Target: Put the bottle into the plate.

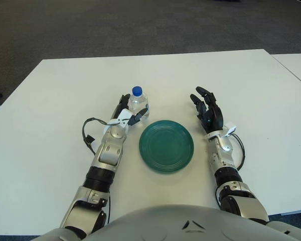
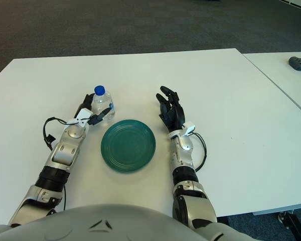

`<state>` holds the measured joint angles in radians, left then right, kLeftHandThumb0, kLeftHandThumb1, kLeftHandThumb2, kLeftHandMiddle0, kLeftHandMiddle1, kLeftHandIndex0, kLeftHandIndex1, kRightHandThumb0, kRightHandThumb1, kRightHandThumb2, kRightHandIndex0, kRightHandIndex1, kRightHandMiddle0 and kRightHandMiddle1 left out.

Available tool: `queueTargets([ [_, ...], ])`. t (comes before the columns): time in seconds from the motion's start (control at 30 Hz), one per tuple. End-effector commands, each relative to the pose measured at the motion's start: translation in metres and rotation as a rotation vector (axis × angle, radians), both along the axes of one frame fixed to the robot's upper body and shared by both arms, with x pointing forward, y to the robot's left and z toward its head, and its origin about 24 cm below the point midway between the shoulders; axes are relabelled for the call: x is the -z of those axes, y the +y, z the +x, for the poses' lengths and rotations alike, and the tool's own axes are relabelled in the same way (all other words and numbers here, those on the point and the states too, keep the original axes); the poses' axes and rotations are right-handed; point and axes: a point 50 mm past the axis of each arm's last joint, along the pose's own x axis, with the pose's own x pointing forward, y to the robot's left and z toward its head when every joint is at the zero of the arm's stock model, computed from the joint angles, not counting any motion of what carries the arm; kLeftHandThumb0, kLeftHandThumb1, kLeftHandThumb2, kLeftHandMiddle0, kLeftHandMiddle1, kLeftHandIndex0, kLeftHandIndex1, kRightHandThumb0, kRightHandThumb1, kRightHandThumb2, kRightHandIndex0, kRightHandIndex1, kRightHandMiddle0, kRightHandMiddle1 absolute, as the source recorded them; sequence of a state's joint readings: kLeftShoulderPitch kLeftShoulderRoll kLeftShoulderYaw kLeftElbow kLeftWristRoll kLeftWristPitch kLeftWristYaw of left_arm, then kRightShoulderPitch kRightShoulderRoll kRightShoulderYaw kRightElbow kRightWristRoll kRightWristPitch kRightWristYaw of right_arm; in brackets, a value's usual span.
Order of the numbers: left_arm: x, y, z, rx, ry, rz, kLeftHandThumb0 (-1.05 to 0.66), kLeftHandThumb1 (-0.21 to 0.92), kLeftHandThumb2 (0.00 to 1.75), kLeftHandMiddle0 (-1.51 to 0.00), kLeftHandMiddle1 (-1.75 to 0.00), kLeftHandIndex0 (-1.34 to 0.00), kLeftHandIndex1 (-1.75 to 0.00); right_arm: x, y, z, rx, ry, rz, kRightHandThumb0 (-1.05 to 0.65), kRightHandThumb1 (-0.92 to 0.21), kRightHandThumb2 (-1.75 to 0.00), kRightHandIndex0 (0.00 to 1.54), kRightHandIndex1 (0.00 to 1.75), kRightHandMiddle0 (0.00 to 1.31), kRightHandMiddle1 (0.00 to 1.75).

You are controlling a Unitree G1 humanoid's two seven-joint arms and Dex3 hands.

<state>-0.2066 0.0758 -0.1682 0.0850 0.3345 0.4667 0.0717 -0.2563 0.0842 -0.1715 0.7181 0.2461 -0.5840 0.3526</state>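
Your left hand [image 1: 126,113] cups the upright bottle [image 1: 138,104], fingers partly curled beside it, grasp not closed. The bottle stands on the counter [image 1: 50,100] just behind the green plate [image 1: 166,146]. Your right hand [image 1: 208,113], fingers spread, shows right of the plate.
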Motion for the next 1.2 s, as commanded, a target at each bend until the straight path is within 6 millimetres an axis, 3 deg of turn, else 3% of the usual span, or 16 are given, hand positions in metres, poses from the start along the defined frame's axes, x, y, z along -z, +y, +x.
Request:
queueTargets([
  [0.0, -0.006, -0.002, 0.008, 0.008, -0.032, 0.006, -1.04, 0.92, 0.27, -0.13, -0.01, 0.00, -0.48, 0.029, 0.008, -0.023, 0.013, 0.130, 0.049, -0.83, -0.92, -0.41, 0.51, 0.56, 0.00, 0.77],
  [0.77, -0.001, -0.032, 0.020, 0.067, -0.032, -0.063, -1.05, 0.92, 0.25, -0.19, -0.02, 0.00, -0.54, 0.028, 0.014, -0.026, 0.020, 0.117, 0.068, -0.84, -0.92, -0.37, 0.51, 0.56, 0.00, 0.73],
  [1.07, -0.001, -0.044, 0.026, 0.081, -0.045, -0.101, -1.05, 0.92, 0.22, -0.27, -0.05, 0.00, -0.61, 0.029, 0.015, -0.028, 0.027, 0.114, 0.053, -0.89, -0.92, -0.44, 0.51, 0.54, 0.00, 0.73],
  [1.1, -0.002, -0.045, 0.026, 0.077, -0.054, -0.109, -1.05, 0.92, 0.22, -0.28, -0.06, 0.00, -0.63, 0.029, 0.014, -0.028, 0.029, 0.114, 0.049, -0.89, -0.92, -0.44, 0.51, 0.54, 0.00, 0.74],
  [1.13, -0.002, -0.047, 0.026, 0.074, -0.060, -0.115, -1.04, 0.91, 0.23, -0.29, -0.18, -0.01, -0.81, 0.029, 0.014, -0.029, 0.031, 0.115, 0.046, -0.89, -0.92, -0.44, 0.51, 0.54, 0.00, 0.75],
  [1.17, -0.003, -0.048, 0.026, 0.068, -0.069, -0.121, -1.03, 0.92, 0.22, -0.23, -0.49, 0.00, -1.10, 0.030, 0.013, -0.029, 0.032, 0.119, 0.045, -0.89, -0.92, -0.45, 0.51, 0.54, 0.00, 0.77],
])
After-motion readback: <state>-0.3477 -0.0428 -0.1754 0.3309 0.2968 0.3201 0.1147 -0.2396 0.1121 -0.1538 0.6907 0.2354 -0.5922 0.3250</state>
